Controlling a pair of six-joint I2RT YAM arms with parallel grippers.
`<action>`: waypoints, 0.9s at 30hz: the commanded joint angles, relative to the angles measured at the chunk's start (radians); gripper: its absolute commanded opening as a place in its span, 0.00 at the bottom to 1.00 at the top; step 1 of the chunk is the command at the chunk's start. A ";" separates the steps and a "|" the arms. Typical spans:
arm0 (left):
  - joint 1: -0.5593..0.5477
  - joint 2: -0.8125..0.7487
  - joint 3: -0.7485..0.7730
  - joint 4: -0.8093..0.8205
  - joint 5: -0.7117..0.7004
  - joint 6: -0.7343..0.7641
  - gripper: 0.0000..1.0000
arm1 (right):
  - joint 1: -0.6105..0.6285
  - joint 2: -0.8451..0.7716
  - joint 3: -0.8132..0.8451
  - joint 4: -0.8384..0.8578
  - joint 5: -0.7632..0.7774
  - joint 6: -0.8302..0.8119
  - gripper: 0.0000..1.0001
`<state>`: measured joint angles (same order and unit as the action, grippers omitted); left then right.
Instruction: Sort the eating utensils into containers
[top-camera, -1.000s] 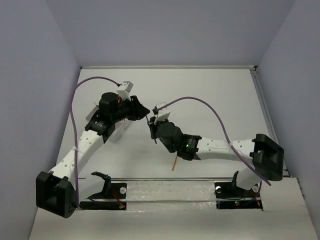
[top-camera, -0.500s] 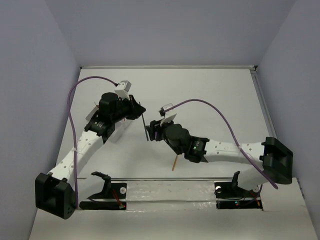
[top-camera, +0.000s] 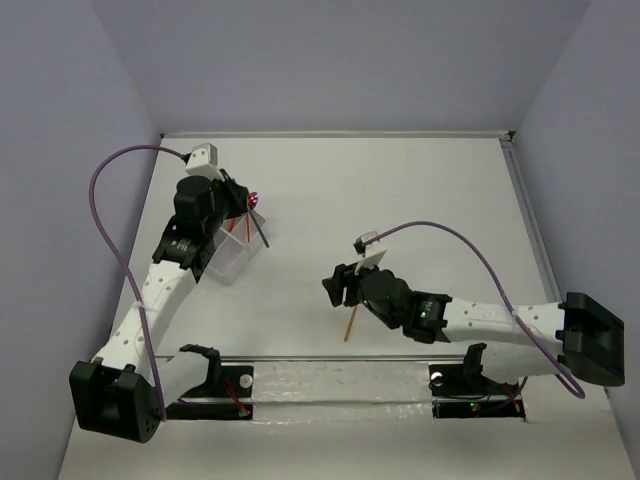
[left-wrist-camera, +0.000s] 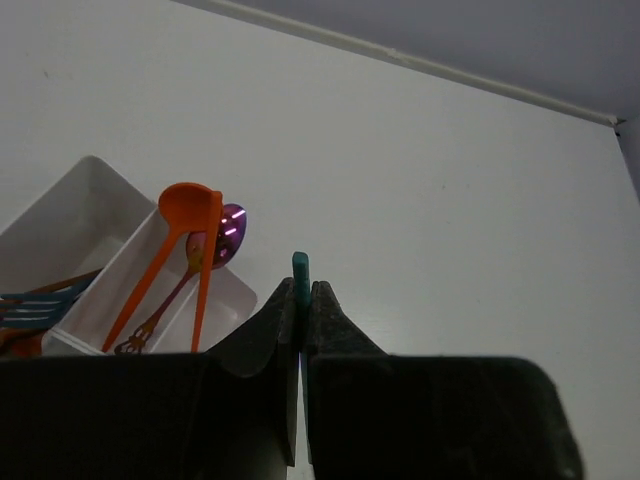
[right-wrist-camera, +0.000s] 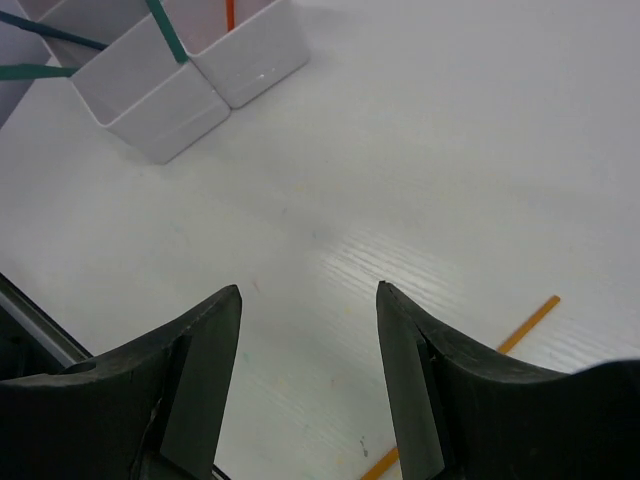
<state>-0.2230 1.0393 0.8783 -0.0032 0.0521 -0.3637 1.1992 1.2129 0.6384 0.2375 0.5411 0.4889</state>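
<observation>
The left gripper (left-wrist-camera: 300, 305) has its two fingers pressed tight together, and they pinch a thin teal stick (left-wrist-camera: 300, 268). Only the stick's tip pokes out past the fingers in the left wrist view. I think it holds the stick by one end so the long part can drop neatly into the tray (left-wrist-camera: 75, 195).

The tray sits at the lower left of that view. An orange spoon (left-wrist-camera: 187, 203) and a shiny spoon (left-wrist-camera: 232, 222) already lean in one part of it, with their bowls up over the rim. (The shiny one looks purple in this light.)

In the top view the left arm reaches up the left side. Its wrist bends over the left part of the tray, in the upper left of the frame.

The right gripper (right-wrist-camera: 305, 300) has its fingers spread wide apart and holds nothing. The right arm lies low, from the lower right toward the middle of the top view. An orange stick (right-wrist-camera: 527, 318) lies flat on the white table (right-wrist-camera: 420, 150), at the lower right of the right wrist view, just beside the open fingers. I guess that stick is the next one to pick up.
</observation>
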 joint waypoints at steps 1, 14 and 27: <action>0.007 0.031 0.053 0.110 -0.187 0.037 0.06 | 0.010 -0.059 -0.045 -0.059 -0.006 0.097 0.62; 0.007 0.116 0.036 0.305 -0.422 0.169 0.06 | 0.010 -0.070 -0.094 -0.236 0.016 0.191 0.63; -0.024 0.257 0.027 0.356 -0.434 0.235 0.06 | 0.010 0.054 -0.045 -0.392 0.045 0.293 0.68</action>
<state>-0.2302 1.2839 0.8925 0.2668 -0.3305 -0.1638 1.1992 1.2247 0.5312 -0.0612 0.5304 0.7376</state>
